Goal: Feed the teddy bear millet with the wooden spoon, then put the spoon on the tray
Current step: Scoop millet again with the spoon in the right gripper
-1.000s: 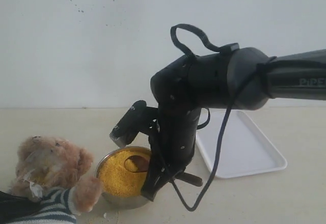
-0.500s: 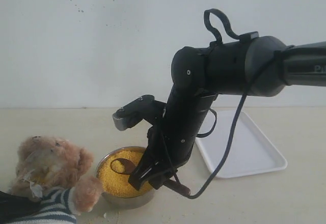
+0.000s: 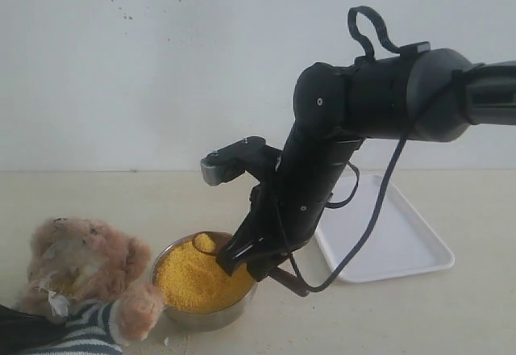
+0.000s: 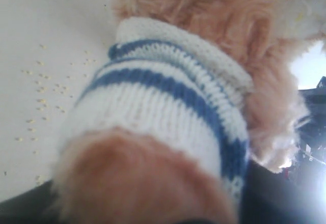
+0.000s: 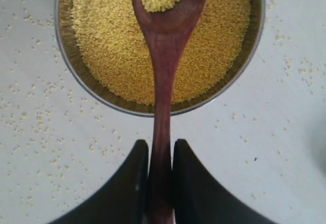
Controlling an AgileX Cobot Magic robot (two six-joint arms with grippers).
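Wooden spoon [image 5: 162,96], one in number, gripped by its thin handle between the two fingers of the right tool [image 5: 159,150]. The fingers are closed to a narrow gap, touching the handle on both sides. In the right wrist view the spoon's long axis runs straight out from the tool, its oval bowl hollow-side up and carrying a small heap of millet [image 5: 102,51]. The spoon bowl lies over the single round steel bowl [image 5: 57,30], which is filled nearly to its rim with the same yellow grains. Whether the spoon clears the heap cannot be told.

In the exterior view the spoon slopes from lower right, where the handle end juts out below the tool, up and to the left, so that its bowl points towards the one teddy bear [image 3: 81,266] at the lower left of the frame. The steel bowl stands just beside the bear's paw. One white tray [image 3: 395,242] lies right of centre on the bench [image 3: 468,315], apart from the bowl. Loose grains [image 5: 41,122] are scattered on the bench around the bowl.

Left tool [image 3: 14,328]: a dark shape against the bear's striped shirt. It is partly open.
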